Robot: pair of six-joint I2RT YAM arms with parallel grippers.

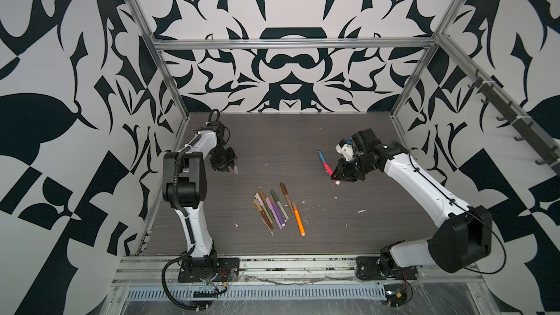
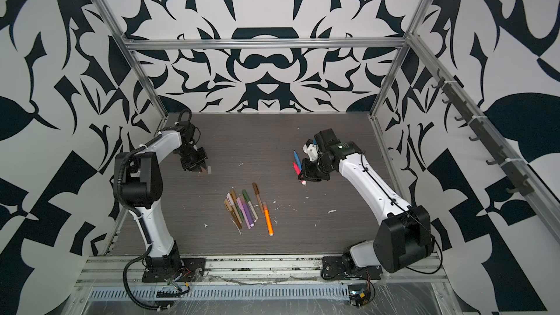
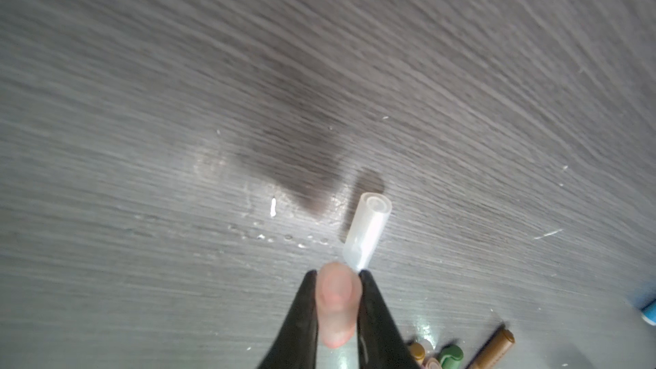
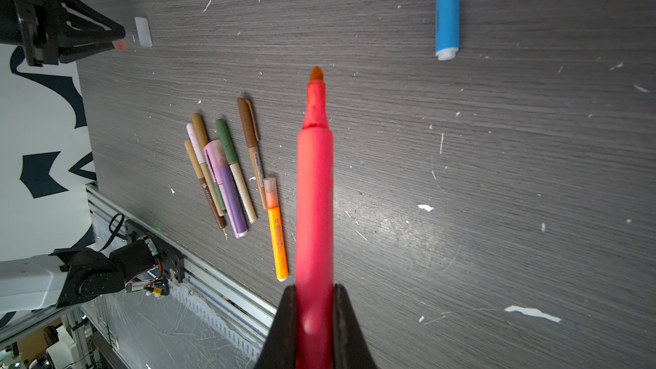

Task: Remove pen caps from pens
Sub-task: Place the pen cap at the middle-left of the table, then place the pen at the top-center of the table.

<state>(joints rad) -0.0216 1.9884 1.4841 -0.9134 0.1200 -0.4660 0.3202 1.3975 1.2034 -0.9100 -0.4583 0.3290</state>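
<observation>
the red-pink pen (image 4: pixel 315 179) is showing a bare, darkened felt tip with no cap on, and it is hanging over the worktop (image 1: pixel 303 134) toward the right edge. a clear cap (image 4: pixel 143 31) is lying toward the left edge. a bundle of pens (image 1: pixel 272 207) is lying mid-worktop, nearer the front edge, wearing brown, olive, tan and pink caps. an orange pen (image 1: pixel 299 221) under a see-through cap is lying beside the bundle. a blue pen (image 4: pixel 447 8) is lying toward the right edge, just past the red-pink one.

the right end effector (image 4: pixel 314 291) is clamping the red-pink pen by its rear barrel, with fingers pressing on both sides. the left end effector (image 3: pixel 337 273) is standing only narrowly parted, just beside the clear cap. a blurred pink piece (image 3: pixel 335 307) is filling its gap, and i cannot tell whether that is a gripped cap or part of the fingers.

the right wrist view is cutting off the blue pen's far end.
</observation>
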